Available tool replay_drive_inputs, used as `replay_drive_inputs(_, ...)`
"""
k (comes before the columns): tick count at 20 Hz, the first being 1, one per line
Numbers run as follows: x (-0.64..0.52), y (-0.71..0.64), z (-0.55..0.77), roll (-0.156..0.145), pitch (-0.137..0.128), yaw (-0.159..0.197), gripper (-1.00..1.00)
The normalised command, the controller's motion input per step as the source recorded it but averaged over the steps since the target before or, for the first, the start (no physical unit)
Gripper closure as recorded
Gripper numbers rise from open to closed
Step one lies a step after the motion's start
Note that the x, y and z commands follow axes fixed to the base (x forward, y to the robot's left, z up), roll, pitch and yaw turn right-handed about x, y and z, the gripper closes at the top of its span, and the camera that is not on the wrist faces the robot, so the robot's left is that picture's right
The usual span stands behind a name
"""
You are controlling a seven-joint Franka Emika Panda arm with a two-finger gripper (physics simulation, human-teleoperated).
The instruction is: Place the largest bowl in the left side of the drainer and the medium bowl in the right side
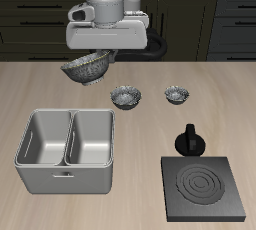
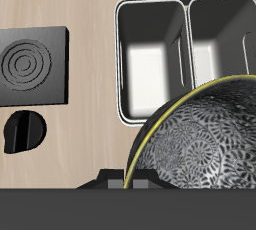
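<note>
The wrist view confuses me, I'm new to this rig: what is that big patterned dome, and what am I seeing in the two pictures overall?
The machine is a simulated robot arm whose gripper holds things between two fingers. One picture looks down at the table from outside; the other comes from a camera on the gripper itself.

The patterned dome is the largest black-and-white bowl, held up in the gripper above the table, so it fills much of the wrist camera's picture. In the outside picture it hangs tilted under the arm.

On the wooden table lie two more patterned bowls, the medium bowl and the smallest bowl, the grey two-compartment drainer, both halves empty, a black square stove plate and a black knob.
</note>
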Motion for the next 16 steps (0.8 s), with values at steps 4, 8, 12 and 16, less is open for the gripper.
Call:
replay_drive_inputs(4, 0.34, -0.06, 0.01, -0.028, -0.001, -0.014, 1.00)
replay_drive_inputs(8, 0.46, -0.01, 0.15, -0.031, -0.030, -0.066, 1.00)
replay_drive_inputs(12, 0.34, -0.08, 0.02, -0.036, -0.001, -0.044, 1.00)
replay_drive_inputs(16, 0.27, -0.01, -0.11, -0.030, 0.016, -0.049, 1.00)
